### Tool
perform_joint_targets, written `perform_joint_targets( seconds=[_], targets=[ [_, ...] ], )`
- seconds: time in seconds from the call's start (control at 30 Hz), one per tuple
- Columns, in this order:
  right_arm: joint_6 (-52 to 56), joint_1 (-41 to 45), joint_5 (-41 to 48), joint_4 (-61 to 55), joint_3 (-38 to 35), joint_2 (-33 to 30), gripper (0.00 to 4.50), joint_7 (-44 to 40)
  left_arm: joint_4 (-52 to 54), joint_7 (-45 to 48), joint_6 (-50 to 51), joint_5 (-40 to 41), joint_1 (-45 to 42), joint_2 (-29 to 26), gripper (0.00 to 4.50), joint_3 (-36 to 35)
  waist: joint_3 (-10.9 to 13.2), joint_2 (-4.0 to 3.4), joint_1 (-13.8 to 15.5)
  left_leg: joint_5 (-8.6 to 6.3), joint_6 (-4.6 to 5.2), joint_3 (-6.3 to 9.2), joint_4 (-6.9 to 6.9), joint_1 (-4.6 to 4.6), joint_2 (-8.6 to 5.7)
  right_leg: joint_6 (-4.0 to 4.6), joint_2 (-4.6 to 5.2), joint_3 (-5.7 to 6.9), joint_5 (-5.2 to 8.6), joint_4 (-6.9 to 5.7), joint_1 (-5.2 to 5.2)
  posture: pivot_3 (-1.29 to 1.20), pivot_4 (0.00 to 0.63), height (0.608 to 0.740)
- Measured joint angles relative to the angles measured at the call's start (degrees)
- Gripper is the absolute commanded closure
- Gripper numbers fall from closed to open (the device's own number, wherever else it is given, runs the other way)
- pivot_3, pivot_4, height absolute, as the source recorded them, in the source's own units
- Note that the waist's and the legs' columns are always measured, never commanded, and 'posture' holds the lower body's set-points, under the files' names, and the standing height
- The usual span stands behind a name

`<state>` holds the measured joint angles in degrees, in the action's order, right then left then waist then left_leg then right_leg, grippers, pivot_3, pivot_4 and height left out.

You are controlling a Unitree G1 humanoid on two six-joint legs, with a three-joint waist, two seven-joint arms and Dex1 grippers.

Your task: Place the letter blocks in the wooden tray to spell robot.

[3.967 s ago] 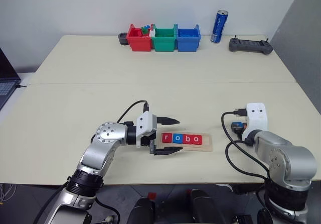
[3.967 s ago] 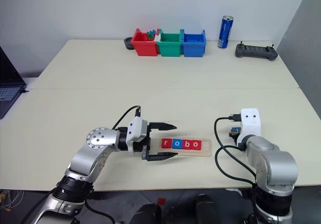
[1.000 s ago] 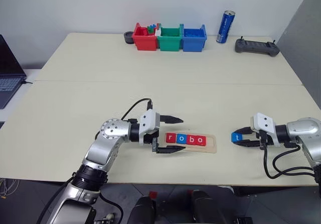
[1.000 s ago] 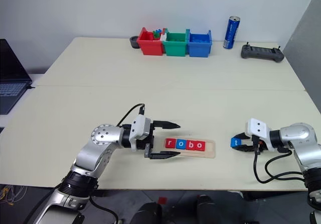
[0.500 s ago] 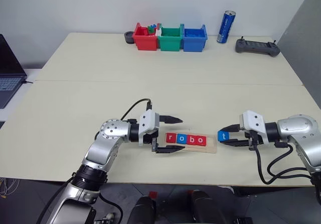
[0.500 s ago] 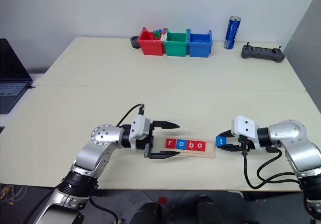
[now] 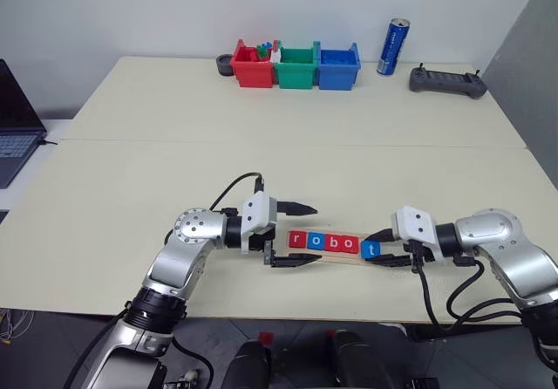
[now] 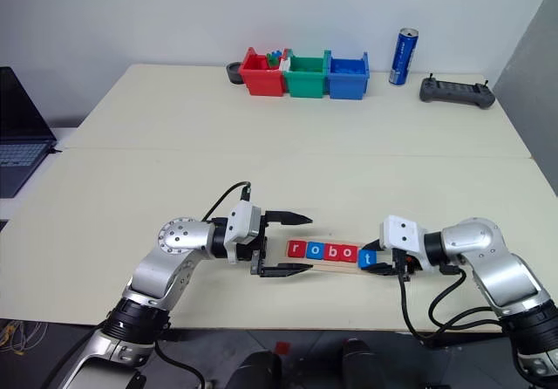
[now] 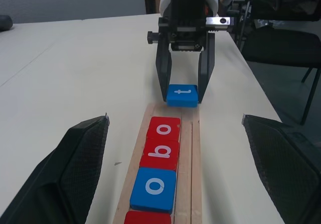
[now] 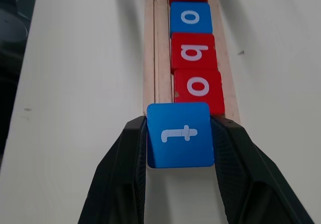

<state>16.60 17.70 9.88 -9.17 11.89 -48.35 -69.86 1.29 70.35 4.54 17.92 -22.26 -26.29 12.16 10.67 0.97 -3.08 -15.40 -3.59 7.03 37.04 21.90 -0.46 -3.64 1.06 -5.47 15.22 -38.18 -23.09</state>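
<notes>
T block (image 10: 179,133) clamped in right jaws, at tray's (image 9: 195,148) right end beside last o (image 10: 198,91); left jaws wide at left end.

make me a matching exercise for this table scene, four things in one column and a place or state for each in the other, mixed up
Things:
1. blue square t tile
2. long pale-wood tray
3. left gripper
4. tall blue drink can

Places or states:
A. open, at the tray's left end
B. far side of the table, right of the plastic bins
C. clamped in the right gripper
D. holds r, o, b, o tiles

Pairs: 1-C, 2-D, 3-A, 4-B
</notes>
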Motion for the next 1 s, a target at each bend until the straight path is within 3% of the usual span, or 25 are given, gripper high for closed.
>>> perform_joint_targets(
  seconds=[0.63, 0.9, 1.0],
  targets=[
    [-2.18, 3.59, -3.06, 5.60, 1.91, 1.76, 3.04, -0.54, 1.55, -1.06, 0.43, 0.01, 1.33, -0.58, 0.00, 0.00, 0.00, 0.00, 0.00, 0.00, 0.00, 0.01, 0.00, 0.00, 0.00, 0.00, 0.00, 0.01, 0.00, -0.01, -0.01, 0.00, 0.150, 0.740],
    [0.78, 4.19, -1.86, 5.53, 1.94, 1.88, 0.18, -1.37, 1.76, -1.09, 0.49, 0.01, 1.33, -0.61, 0.00, 0.00, 0.00, 0.00, -0.01, 0.00, 0.00, 0.01, 0.00, 0.00, 0.00, 0.01, 0.00, 0.01, 0.00, -0.02, -0.01, 0.00, 0.150, 0.740],
    [2.29, 4.47, -1.11, 5.53, 1.64, 1.89, 0.03, -1.33, 1.76, -1.09, 0.49, 0.00, 1.33, -0.59, 0.00, 0.00, 0.00, 0.00, 0.00, 0.00, 0.00, 0.01, 0.00, 0.00, 0.00, 0.00, 0.00, 0.01, 0.00, -0.01, -0.01, 0.00, 0.150, 0.740]
  ],
)
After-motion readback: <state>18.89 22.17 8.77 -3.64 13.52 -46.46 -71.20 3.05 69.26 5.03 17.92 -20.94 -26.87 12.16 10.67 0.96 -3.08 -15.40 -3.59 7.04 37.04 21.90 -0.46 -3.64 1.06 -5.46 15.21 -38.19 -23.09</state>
